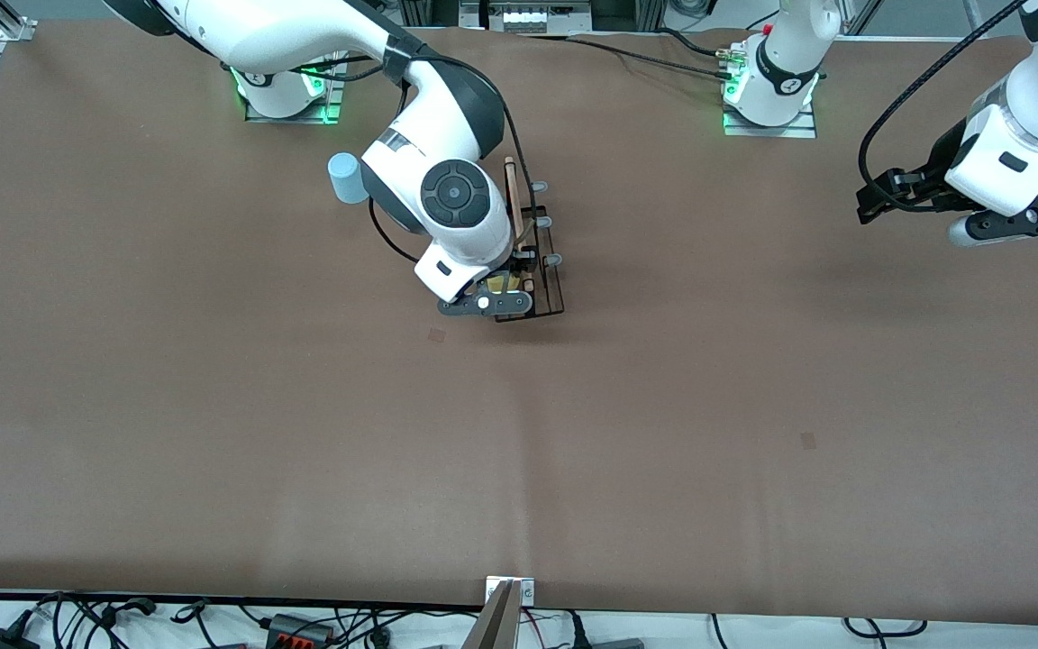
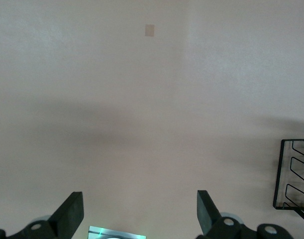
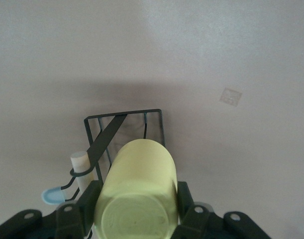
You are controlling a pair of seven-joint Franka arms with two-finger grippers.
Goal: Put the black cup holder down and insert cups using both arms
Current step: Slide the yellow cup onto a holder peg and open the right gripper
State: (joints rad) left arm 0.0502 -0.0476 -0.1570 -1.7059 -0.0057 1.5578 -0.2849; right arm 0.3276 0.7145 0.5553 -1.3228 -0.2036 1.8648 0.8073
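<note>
Your right gripper point(image 3: 137, 211) clamps the yellow cup point(image 3: 138, 191) over the black cup holder point(image 1: 532, 261) for pegging; your left gripper point(image 2: 137, 216) waits, fingers wide, empty.

High front camera facing both arms across table point(image 1: 213, 433), wrist cameras looking down close, all sharing black cup holder point(image 1: 541, 270).

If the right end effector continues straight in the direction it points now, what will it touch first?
Probably the black cup holder. The right end effector, shut on the yellow cup, points down over the holder's base, so the cup would likely reach the wire frame before the table. How far above it hangs is unclear.
</note>
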